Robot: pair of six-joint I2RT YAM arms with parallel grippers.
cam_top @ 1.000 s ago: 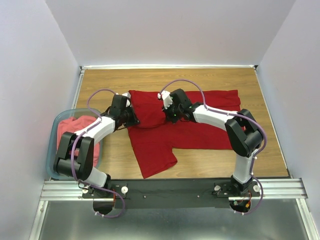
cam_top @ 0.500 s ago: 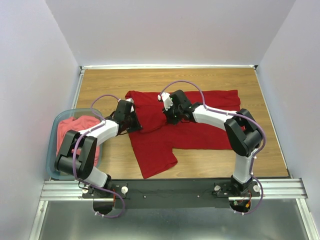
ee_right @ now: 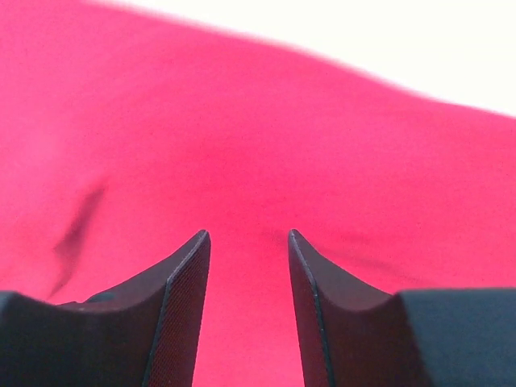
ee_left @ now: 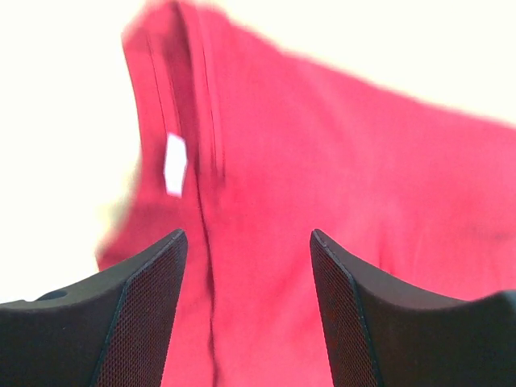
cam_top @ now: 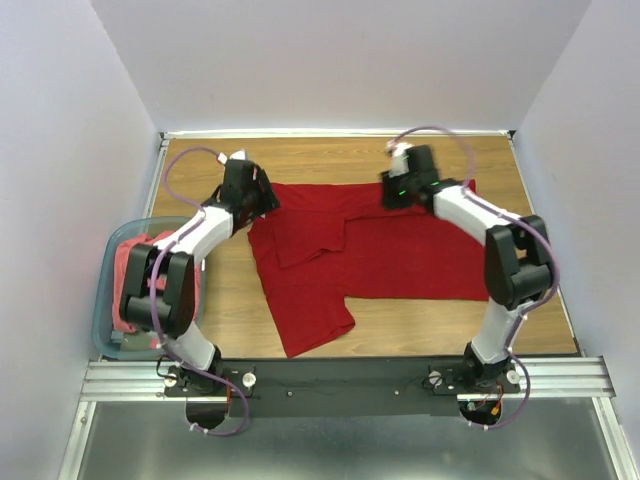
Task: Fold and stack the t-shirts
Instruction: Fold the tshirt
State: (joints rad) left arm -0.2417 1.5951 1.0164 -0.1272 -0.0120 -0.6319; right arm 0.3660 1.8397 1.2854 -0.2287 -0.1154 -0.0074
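**Both pincers open, nothing held, at the far edge of the red shirt**

The left gripper point(cam_top: 258, 197) is released: in its wrist view the two dark fingers point(ee_left: 145, 314) stand well apart with only cloth showing in the gap. Ahead of the fingertips lies the red t-shirt point(ee_left: 322, 185), and its small white neck label point(ee_left: 174, 164) sits ahead and a little left of the left finger, beside a seam or fold. Whether the fingertips touch the cloth cannot be told from the blurred picture.

The right gripper point(cam_top: 400, 193) is also released, its fingers point(ee_right: 181, 314) parted less widely. Red cloth point(ee_right: 258, 145) fills the space between and beyond them; nothing is pinched.

From above, the red t-shirt point(cam_top: 400, 250) lies spread on the wooden table point(cam_top: 430, 325), reaching from both pincers back toward the arm bases. One gripper is at its far left corner, the other at its far edge. The coral-pink t-shirt point(cam_top: 128, 262) lies in the plastic tub point(cam_top: 103, 310), well behind and outward of the left gripper.
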